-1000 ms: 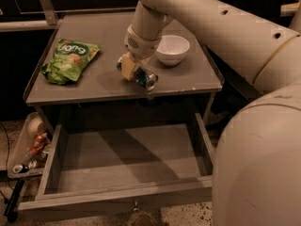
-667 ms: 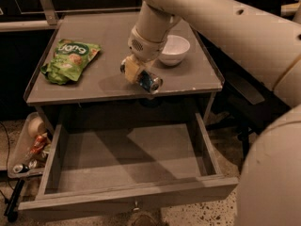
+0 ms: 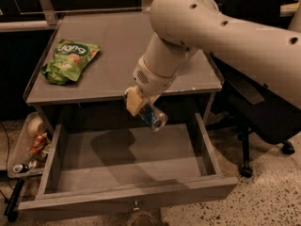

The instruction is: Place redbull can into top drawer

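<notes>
Moved since before: the gripper (image 3: pixel 142 108) and the redbull can (image 3: pixel 153 117) were over the grey table (image 3: pixel 117 51) one second ago; now they are forward of the table edge, above the back half of the top drawer (image 3: pixel 127 195).
Gripper state: clenched on the redbull can, which sticks out tilted, its shiny end pointing down and toward the front of the drawer.
Can position: in the air above the inside of the drawer, not touching its floor, nearer to the back wall than to the front panel.
Drawer: pulled out fully, and nothing is seen inside it.
Risk 1: if the can is let go from this height, I think it lands on its round side, rolls, and maybe bounces against a drawer wall.
Risk 2: the grip seems to be near one end of the can only, so the can may slip or turn during the lowering.
Risk 3: the arm (image 3: pixel 225 29) is very close above the table edge behind the drawer; a straight descent could knock the wrist on this edge.
Not at risk: the green snack bag (image 3: pixel 69 60), well behind and left of the drawer; the side tray (image 3: pixel 19 150), just left of it.
</notes>
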`<state>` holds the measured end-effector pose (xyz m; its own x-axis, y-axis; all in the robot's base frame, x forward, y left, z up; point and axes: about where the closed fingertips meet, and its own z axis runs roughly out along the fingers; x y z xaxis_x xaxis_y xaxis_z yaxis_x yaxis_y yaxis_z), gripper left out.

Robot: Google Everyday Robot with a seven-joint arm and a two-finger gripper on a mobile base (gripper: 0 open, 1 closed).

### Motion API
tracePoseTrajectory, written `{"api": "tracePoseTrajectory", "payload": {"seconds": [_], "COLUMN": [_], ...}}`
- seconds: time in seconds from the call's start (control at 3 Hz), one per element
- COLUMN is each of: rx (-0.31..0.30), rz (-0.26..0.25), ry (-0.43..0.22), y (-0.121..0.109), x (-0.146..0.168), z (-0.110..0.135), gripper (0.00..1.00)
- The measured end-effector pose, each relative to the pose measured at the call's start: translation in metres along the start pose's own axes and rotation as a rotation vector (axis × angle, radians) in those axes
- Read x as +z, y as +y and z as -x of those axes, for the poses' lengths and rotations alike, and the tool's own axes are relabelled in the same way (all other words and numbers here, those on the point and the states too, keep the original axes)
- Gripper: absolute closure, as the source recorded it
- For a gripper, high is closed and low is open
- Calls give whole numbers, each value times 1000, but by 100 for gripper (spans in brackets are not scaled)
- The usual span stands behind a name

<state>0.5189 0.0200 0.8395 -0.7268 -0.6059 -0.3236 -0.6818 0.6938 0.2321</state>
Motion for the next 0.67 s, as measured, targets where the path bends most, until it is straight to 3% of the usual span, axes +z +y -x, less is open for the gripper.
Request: {"api": "tracePoseTrajectory", "payload": {"seconds": [0.33,0.67], "rx": [7,7], "rz": [8,8], "ry": [46,45], "y": [1,1], "x": [16,16], "z": [-19,-19], "gripper": [100,100]}}
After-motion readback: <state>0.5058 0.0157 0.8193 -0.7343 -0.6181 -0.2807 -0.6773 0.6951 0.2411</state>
